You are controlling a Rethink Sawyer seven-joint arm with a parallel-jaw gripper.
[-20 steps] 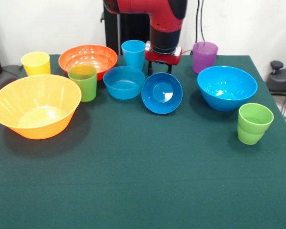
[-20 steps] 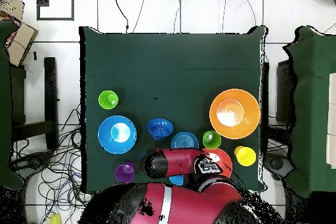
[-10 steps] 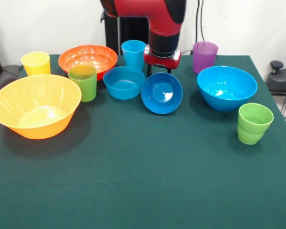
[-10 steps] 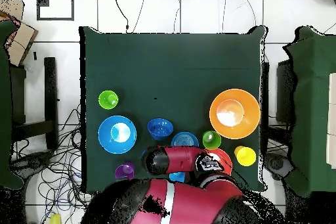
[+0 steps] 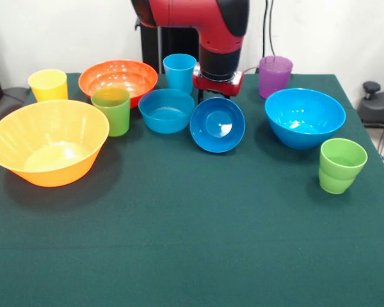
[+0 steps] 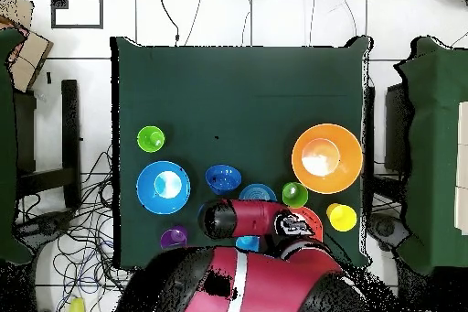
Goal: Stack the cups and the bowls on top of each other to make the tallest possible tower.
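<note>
Front view: my gripper (image 5: pixel 217 96) hangs behind the small dark blue glossy plastic bowl (image 5: pixel 217 125), tilted near the green desk's (image 5: pixel 192 243) far edge; I cannot tell its grip.

Red and black arm (image 5: pixel 205 19) entering from 12 o'clock in the front view: upper link laid horizontally across the top edge, then bent down into a vertical wrist section. Wrist black-banded, ending in a red flange. Gripper (image 5: pixel 216 96) mounted below the flange, pointing straight down, mostly hidden from this side; only short dark parts showing under the flange, finger spacing not discernible. In the overhead view, arm (image 6: pixel 260 221) extending from the base at 6 o'clock, black round joint at its 9 o'clock end, gripper itself covered by the arm.
</note>
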